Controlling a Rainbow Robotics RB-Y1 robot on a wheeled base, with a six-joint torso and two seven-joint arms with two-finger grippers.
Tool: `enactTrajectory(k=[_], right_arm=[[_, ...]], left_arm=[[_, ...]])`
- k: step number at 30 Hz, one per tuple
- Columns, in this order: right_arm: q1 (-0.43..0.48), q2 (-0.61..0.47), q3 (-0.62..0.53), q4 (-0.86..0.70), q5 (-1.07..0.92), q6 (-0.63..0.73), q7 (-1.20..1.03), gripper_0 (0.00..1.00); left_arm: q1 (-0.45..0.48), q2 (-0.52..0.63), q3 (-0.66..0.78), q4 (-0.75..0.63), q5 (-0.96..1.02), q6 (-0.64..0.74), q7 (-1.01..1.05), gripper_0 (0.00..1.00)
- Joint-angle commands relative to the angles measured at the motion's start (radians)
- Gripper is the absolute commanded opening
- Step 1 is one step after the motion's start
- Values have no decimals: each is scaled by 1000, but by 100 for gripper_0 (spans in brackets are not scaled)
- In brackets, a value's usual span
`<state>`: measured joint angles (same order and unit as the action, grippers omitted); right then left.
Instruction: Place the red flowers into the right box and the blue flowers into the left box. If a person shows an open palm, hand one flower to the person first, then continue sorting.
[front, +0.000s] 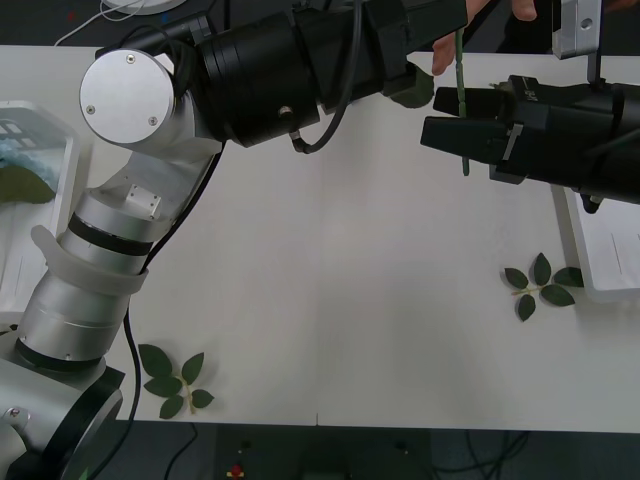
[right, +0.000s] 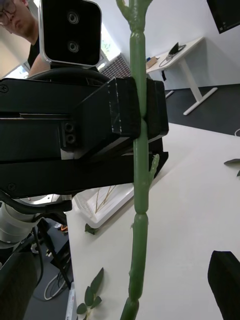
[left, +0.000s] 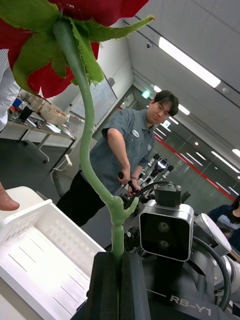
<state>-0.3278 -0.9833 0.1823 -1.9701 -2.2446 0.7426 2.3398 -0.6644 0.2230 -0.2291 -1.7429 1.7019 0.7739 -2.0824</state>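
So the left hand (left: 118, 257) is the one that's got the rose. Its two black fingers are pinched tight on the green stem of one of the red flowers (left: 86, 112), and from the left wrist view the stem runs away from the fingers to the deep-red bloom and its green sepals. The left arm reaches from the left side across the far part of the desk (front: 350, 280), so from the front the bloom is hidden. All I can see there is a bit of stem poking out beside the arm, well off the desk.

The right hand (front: 440, 118) comes in from the right side, pointing left toward the other one. Its fingers are spread apart, and the stem seems to pass between them without being squeezed. In the right wrist view, the stem runs through the middle of the picture, with one black fingertip (right: 225, 282) off to the side.

A person's hand (front: 446, 50) is right next to the far end of that stem – can't tell if it's actually touching.

The left box (front: 62, 190) sits at the left edge with the blue flowers (front: 25, 155) lying in it. The right box (front: 600, 262) is at the right edge, partly under the right arm. Two loose leaf sprigs lie on the desk – one (front: 540, 285) just beside the right box, the other (front: 175, 382) near the front left.
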Motion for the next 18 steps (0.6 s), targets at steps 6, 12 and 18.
enactTrajectory(k=[6,12,18], right_arm=[[-37,26,3,-6,-15,-11,10,0],[-37,28,3,-6,-15,-11,9,0],[-37,26,3,-6,-15,-12,7,0]], left_arm=[[-50,10,-29,-7,21,-10,-74,0],[-50,15,-29,-9,21,-10,-74,0],[-50,19,-29,-7,27,-12,-74,0]])
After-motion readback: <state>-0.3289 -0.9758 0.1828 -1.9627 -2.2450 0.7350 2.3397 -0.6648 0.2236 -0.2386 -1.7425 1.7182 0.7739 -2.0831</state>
